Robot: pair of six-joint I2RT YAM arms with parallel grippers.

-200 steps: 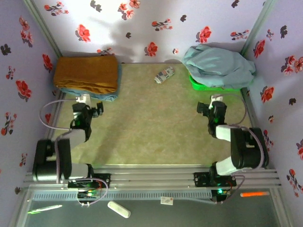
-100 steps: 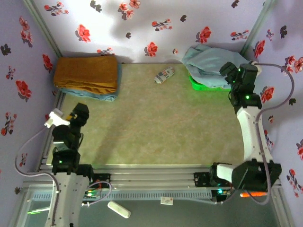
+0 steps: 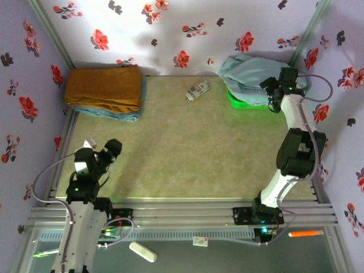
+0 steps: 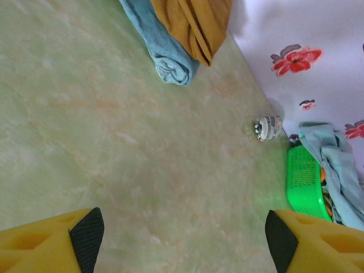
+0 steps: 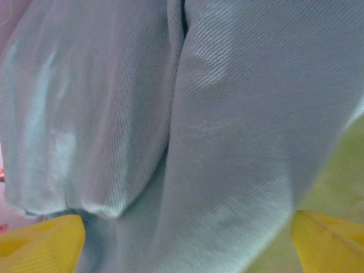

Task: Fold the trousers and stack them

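The trousers (image 3: pixel 256 77) are heaped on a green basket (image 3: pixel 244 104) at the counter's (image 3: pixel 182 142) far right corner. The right claw (image 5: pixel 185 244) is spread close over them, apparently gripping nothing. The left claw (image 4: pixel 183 242) is spread and empty. The cloth is judged thin and limp, so a bunched fold should be pinched.

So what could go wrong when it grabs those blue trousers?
1. The trousers lie in a crumpled heap, and the open right gripper faces thick folds. It might pinch several layers and lift a tangle.
2. The heap sits on the green basket, which could tip or slide along when the trousers are pulled.
3. Dragged trousers might knock the small patterned object on the table.
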